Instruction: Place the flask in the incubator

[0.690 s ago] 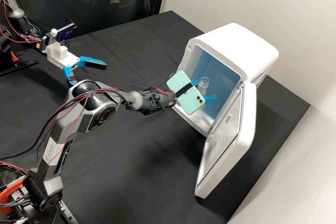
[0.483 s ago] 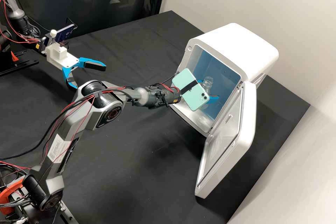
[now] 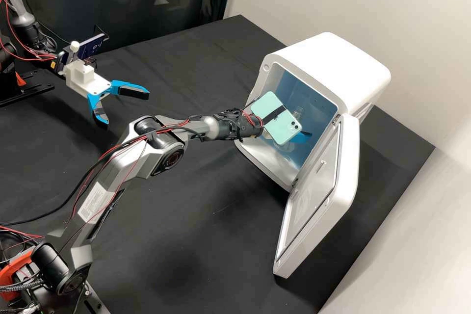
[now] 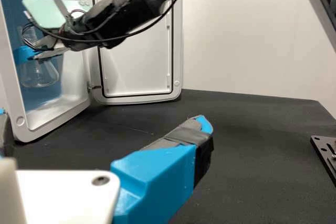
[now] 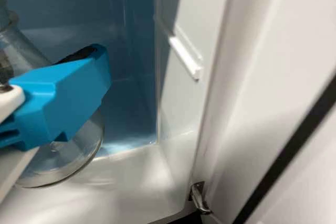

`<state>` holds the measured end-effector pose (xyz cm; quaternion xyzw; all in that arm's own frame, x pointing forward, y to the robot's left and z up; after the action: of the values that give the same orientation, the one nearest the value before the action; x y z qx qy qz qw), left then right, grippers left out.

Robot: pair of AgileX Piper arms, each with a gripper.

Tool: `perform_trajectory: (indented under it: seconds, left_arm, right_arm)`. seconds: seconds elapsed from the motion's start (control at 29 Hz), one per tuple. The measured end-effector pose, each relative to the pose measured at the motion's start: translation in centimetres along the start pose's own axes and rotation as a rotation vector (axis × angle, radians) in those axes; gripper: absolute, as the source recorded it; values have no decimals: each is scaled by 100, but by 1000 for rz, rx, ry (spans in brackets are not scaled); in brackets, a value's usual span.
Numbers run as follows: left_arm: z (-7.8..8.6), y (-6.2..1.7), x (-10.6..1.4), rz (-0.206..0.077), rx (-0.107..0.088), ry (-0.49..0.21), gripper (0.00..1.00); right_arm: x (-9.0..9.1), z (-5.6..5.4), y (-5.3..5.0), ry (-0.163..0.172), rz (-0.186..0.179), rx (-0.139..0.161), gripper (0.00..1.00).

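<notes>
Flask (image 4: 38,72) inside open incubator (image 3: 333,64), neck pinched in right gripper (image 4: 34,51); seems just above floor, not released. Remaining: set down, let go, withdraw. Left gripper (image 3: 122,104) fingers spread, over desk (image 3: 206,235).

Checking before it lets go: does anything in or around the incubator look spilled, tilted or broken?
Nothing stands out. The flask looks intact and empty, clamped roughly upright in the right hand inside the incubator, with the door wide open.
</notes>
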<state>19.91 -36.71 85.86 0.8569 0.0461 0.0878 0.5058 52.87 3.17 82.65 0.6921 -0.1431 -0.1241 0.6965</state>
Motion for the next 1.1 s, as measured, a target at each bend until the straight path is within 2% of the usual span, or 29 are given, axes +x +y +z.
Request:
perform_trajectory:
  seconds: [0.1,0.17,0.34,0.45,0.55,0.62,0.9,1.1]
  left_arm:
    - [0,0,0,0,0,0,100]
    - [0,0,0,0,0,0,100]
    - [22,-6,5,-2,0,-10,100]
    - [28,-3,12,-1,1,-14,100]
    - [33,15,31,7,2,-16,100]
    - [39,17,36,7,3,-19,100]
    - [39,17,36,7,3,-19,100]
    - [39,17,36,7,3,-19,100]
  right_arm:
    - [66,-7,-49,-17,-8,-15,0]
    - [92,-9,-93,-27,-21,-15,0]
    - [155,1,-179,-44,-37,-45,0]
    - [187,43,-245,-55,-48,-65,0]
    - [218,88,-299,-69,-59,-63,0]
    - [240,118,-353,-78,-68,-75,0]
    - [271,114,-391,-83,-51,-81,0]
    - [300,116,-401,-82,-46,-111,0]
